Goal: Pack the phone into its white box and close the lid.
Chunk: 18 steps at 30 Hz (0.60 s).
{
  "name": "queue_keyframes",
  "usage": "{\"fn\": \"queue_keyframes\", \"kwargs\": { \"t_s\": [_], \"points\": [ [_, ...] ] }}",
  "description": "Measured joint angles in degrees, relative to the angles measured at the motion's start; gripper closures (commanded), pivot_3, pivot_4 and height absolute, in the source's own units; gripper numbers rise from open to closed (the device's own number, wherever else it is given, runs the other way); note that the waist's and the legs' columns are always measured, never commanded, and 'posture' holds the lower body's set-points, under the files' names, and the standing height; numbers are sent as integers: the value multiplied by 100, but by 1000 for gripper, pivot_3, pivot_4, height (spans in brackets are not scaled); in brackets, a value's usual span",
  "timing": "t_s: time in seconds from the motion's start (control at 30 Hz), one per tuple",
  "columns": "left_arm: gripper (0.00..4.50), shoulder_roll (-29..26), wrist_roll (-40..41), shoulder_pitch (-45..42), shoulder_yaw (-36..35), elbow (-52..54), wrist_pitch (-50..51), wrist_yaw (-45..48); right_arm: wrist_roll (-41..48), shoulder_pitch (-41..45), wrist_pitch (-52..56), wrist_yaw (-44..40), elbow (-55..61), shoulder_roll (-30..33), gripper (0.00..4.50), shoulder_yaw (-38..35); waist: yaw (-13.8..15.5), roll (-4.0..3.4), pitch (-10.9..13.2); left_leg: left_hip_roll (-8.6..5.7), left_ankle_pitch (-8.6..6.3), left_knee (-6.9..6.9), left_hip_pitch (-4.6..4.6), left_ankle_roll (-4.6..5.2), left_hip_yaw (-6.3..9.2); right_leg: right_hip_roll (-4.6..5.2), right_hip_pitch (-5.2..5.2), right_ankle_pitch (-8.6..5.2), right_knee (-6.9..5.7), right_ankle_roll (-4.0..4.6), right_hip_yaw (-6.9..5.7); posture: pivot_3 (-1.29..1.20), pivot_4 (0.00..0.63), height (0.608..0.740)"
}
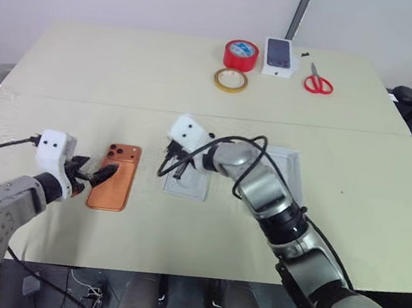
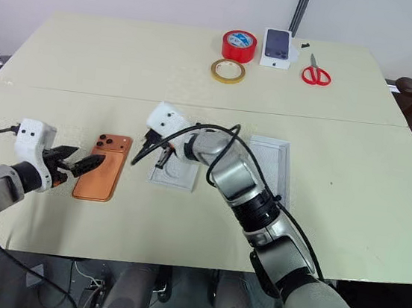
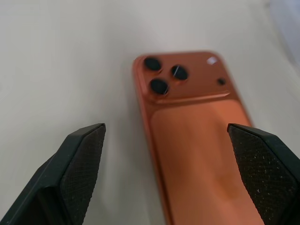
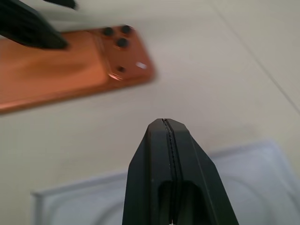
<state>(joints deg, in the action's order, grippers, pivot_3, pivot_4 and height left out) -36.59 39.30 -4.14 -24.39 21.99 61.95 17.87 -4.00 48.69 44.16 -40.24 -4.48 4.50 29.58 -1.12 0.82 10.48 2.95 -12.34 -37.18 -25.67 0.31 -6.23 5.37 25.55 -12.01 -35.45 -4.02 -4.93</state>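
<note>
Because the flat copper-orange phone (image 3: 197, 140) is lying unpacked on the table, the left gripper (image 3: 168, 168) is hovering spread over it, while the right gripper (image 4: 171, 140) is moving pressed together.

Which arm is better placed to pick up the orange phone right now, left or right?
Left, most likely. The left gripper is open, right at the phone, fingers apart on either side of it. The right gripper is shut, over a white tray beside the phone.
</note>
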Motion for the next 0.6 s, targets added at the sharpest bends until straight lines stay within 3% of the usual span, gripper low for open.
{"fn": "queue_keyframes", "kwargs": {
  "t_s": [0.43, 0.6],
  "points": [
    [19, -170, 418, -566, -188, 1, 1814, -186, -529, 585, -583, -429, -1461, -544, 4500, 1237, -13, 6, -5, -1, -9, 7, 23, -20, 1, 6, -15, -1, -1, 1, -1, 0, 150, 736],
    [19, -78, 575, -565, -221, 315, 2279, -101, -675, 616, -846, -525, -1601, -603, 4500, 1291, -10, 4, -11, -2, -10, 9, 27, -22, 1, 13, -17, -1, -1, 2, -1, 0, 150, 736]
  ]
}}
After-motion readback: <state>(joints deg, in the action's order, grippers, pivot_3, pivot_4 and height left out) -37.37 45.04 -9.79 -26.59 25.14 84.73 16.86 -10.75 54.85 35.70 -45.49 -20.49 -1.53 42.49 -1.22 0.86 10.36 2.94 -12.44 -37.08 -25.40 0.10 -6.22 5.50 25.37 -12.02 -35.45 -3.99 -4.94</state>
